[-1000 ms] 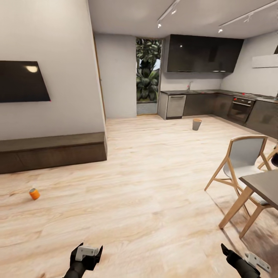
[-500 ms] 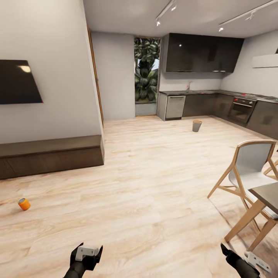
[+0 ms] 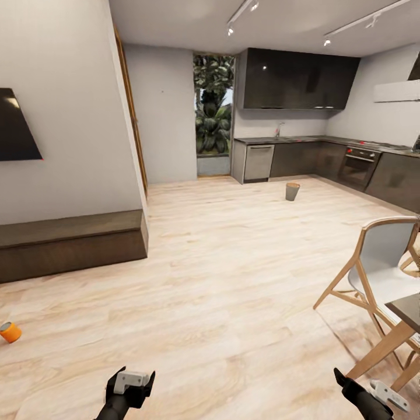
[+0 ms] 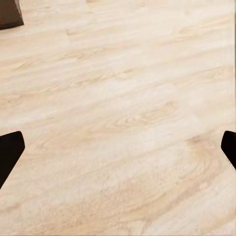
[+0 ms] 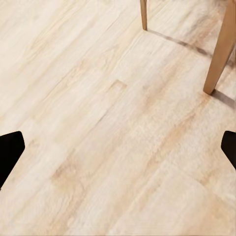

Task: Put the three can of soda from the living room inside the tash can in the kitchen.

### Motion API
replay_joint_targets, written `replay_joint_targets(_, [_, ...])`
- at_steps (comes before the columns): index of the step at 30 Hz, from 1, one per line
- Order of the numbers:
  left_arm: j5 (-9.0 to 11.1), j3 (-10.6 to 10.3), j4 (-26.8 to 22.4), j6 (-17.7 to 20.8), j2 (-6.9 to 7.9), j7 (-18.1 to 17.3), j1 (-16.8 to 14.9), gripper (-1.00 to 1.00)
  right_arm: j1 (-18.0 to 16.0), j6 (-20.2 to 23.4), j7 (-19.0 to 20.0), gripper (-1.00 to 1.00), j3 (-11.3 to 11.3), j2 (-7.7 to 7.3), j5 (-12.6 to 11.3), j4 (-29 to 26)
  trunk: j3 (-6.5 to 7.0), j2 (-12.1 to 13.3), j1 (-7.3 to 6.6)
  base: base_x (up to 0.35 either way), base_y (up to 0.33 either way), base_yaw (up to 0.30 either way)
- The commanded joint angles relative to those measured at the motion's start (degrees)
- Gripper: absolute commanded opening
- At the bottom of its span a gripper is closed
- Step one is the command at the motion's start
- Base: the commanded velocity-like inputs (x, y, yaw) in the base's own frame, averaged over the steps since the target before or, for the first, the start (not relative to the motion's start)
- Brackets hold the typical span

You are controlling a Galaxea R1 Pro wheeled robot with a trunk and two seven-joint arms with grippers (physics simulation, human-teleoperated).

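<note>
- Both of our grippers sit low at the near edge of the head view: the left gripper (image 3: 129,386) shows a black housing with a pale grey block on top, and the right gripper (image 3: 367,396) shows a black finger and a grey bracket. From up here we cannot judge how far apart either pair of fingers stands, and nothing sits between them.
- Still in the head view, one can of soda (image 3: 10,332) lies on the pale wood floor (image 3: 233,280) at the far left edge, orange with its grey top turned toward the left, well apart from the left gripper.
- Beyond it we see a long low dark cabinet (image 3: 70,245) along the white wall, with the corner of a black TV (image 3: 16,128) above it.
- Far ahead, the tash can (image 3: 292,191) stands upright on the floor in front of the dark kitchen cabinets (image 3: 303,160), near a steel-fronted appliance (image 3: 257,164).
- At right, a wooden chair (image 3: 379,265) with a pale seat stands beside the corner of a dark table (image 3: 408,309).
- In the left wrist view, our two black fingertips (image 4: 10,152) sit at opposite edges, spread wide, with bare floor planks between them and nothing gripped.
- In the right wrist view, the fingertips (image 5: 10,152) are likewise spread wide and empty over the floor, with a wooden chair leg and a wooden table leg standing further off.
</note>
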Motion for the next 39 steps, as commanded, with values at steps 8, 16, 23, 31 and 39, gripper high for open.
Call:
replay_joint_targets(8, [0.01,0.16,0.00,-0.01,0.00,0.00,0.00,1.00,-0.01,0.01,0.00,1.00,0.04,-0.01,0.07,0.00,-0.21,0.00,0.00,0.323,0.000,-0.210])
replay_joint_targets(16, [0.01,0.38,0.00,-0.01,0.04,-0.01,0.00,1.00,0.00,0.00,0.00,1.00,0.07,0.01,0.08,0.00,-0.44,0.00,0.00,0.233,0.000,-0.159])
replay_joint_targets(23, [0.01,0.36,-0.01,-0.01,0.06,-0.09,0.00,1.00,0.00,0.00,0.00,1.00,0.11,0.10,0.10,0.00,-0.51,0.00,0.00,0.032,0.000,-0.028])
replay_joint_targets(31, [0.01,0.18,0.00,0.04,0.02,-0.17,0.00,1.00,0.00,0.00,0.00,1.00,0.19,0.09,0.17,0.00,-0.52,0.00,0.00,0.155,0.092,-0.003])
replay_joint_targets(39, [0.01,0.21,0.00,0.07,0.00,-0.17,0.00,1.00,-0.01,0.00,0.00,1.00,0.26,0.10,0.17,0.00,-0.52,0.00,0.00,0.260,0.190,0.000])
